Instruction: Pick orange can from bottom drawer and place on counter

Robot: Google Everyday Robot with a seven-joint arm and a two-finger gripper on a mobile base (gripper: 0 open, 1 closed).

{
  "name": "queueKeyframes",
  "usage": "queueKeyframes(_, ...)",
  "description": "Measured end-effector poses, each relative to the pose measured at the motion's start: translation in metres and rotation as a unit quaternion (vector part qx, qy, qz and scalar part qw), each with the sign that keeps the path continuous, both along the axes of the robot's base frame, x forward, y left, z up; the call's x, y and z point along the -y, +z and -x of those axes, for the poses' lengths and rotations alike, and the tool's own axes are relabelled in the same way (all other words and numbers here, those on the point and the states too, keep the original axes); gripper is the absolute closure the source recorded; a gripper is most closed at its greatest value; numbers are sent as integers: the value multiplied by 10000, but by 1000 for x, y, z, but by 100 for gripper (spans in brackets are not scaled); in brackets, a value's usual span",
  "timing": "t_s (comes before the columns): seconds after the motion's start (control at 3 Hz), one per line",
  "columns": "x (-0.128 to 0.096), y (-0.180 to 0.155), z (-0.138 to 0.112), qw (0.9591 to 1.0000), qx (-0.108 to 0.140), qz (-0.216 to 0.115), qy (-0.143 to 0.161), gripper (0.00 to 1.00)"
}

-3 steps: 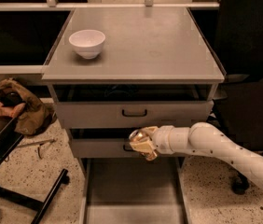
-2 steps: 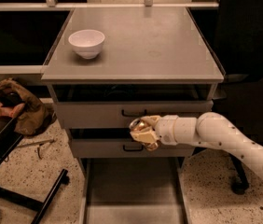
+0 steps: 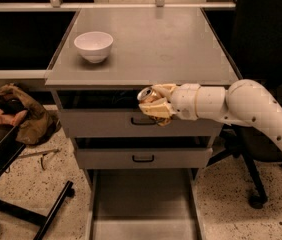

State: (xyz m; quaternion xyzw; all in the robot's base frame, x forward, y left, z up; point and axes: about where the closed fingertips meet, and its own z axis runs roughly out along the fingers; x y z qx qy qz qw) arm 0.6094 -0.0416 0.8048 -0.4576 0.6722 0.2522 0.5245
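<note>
End effector [image 3: 154, 105] clasps the shiny golden-orange metal can [image 3: 145, 95] by its body, just below the grey tabletop [image 3: 181, 49]; we judge it light, dentable.

Claw [image 3: 156, 105] clasps orange can [image 3: 145, 94] under counter's [image 3: 156, 49] front edge.

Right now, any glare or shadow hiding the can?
Camera view: dim warm light; counter has soft sheen, no hard glare; the gap beneath it is deep shadow; end effector, before the top drawer front, grips the orange can, whose rim catches light.
</note>
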Motion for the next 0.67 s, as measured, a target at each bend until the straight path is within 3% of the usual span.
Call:
queueKeyframes(0.33,0,2,-1,10000,10,-5,2,100)
queueKeyframes(0.67,2,46,-16,9997,229,8,11,100)
